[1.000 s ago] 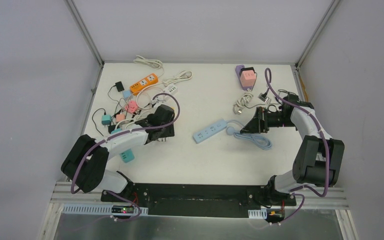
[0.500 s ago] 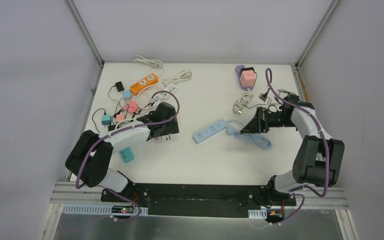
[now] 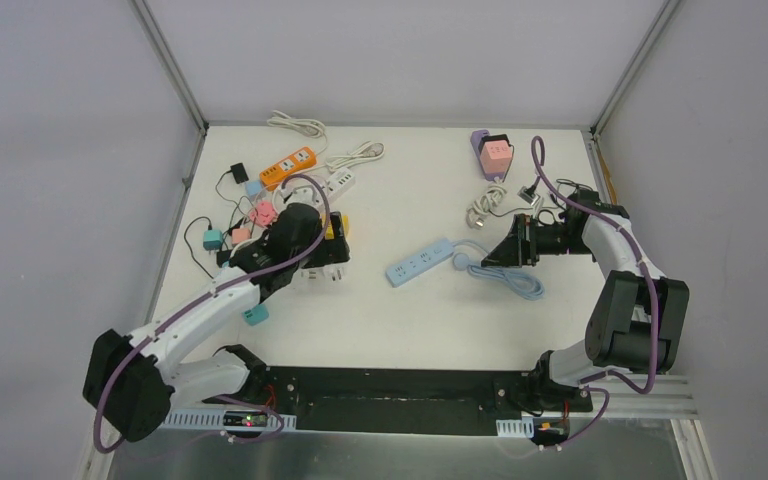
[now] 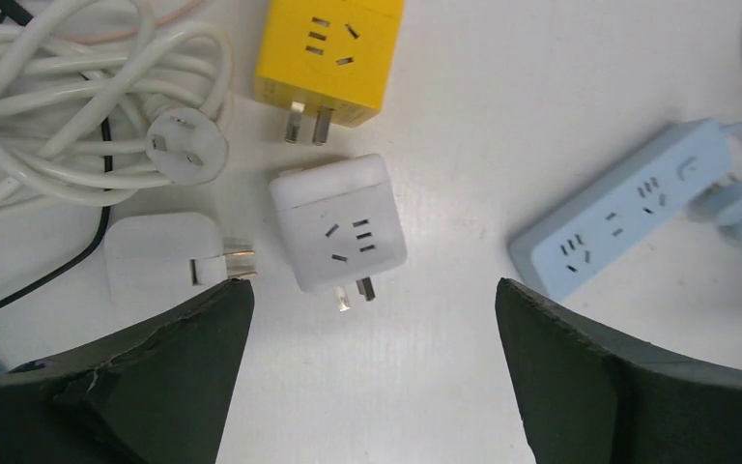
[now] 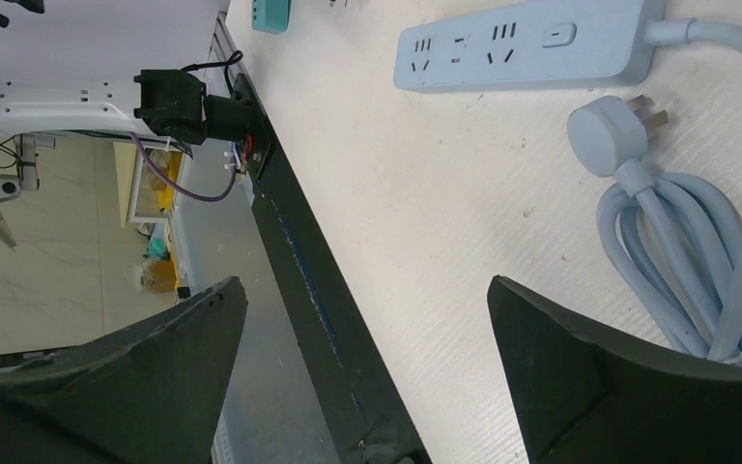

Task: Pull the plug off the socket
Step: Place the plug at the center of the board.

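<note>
Left arm: stretched long and low from its base toward 1 o'clock in the top view.
Left end effector (image 4: 371, 319): jaws spread wide, gripping nothing, poised above the white cube socket adapter (image 4: 338, 235).
White cube socket adapter: lies on the white table (image 4: 464, 145), prongs toward 6 o'clock.
Yellow cube socket adapter (image 4: 328, 53): just beside it at 12 o'clock, a small gap between them.
White flat plug (image 4: 159, 266): at 9 o'clock of the white cube.
Right arm: folded, forearm pointing to 9 o'clock.
Right end effector (image 5: 365, 300): wide open, empty, near the light-blue power strip (image 5: 522, 43).
</note>
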### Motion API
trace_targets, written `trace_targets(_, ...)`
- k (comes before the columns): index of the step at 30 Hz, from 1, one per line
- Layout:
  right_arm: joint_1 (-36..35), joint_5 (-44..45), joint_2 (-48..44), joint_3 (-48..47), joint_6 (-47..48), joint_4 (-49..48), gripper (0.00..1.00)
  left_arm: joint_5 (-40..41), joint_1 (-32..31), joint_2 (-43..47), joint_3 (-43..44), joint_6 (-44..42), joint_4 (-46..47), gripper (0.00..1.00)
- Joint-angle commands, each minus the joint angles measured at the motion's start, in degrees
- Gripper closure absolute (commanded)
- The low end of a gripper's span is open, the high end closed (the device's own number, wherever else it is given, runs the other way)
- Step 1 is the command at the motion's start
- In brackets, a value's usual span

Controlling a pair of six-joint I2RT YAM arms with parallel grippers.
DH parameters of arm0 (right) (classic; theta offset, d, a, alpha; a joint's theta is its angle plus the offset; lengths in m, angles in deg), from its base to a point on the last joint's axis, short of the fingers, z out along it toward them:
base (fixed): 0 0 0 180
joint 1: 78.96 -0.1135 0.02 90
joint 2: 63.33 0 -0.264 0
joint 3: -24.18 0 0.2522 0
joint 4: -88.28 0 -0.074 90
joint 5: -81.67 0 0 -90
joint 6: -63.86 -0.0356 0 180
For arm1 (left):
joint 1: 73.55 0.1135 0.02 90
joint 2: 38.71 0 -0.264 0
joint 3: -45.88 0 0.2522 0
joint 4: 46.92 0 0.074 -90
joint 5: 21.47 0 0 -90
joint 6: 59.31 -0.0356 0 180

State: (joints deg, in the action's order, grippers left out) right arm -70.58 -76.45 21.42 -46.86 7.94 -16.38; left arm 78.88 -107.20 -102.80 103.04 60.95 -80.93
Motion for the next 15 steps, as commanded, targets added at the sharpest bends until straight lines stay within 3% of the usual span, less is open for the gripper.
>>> trace_targets(1,0.3,0.0,-1.7,-1.4,4.7,2.1,0.0,-6.2,0.3,6.9,-2.8,0.5,1.6,0.01)
trace_targets(10,0.3,11.2,2.7,-11.9,15.1,6.6,0.0,-12.3,0.3,13.5,-3.9,5.8,7.0,0.01)
trace_targets(15,-1.5,20.2,3.1,-13.5,7.4,-3.6,0.0,-13.4,0.4,13.2,-4.2,9.0,7.9,0.01)
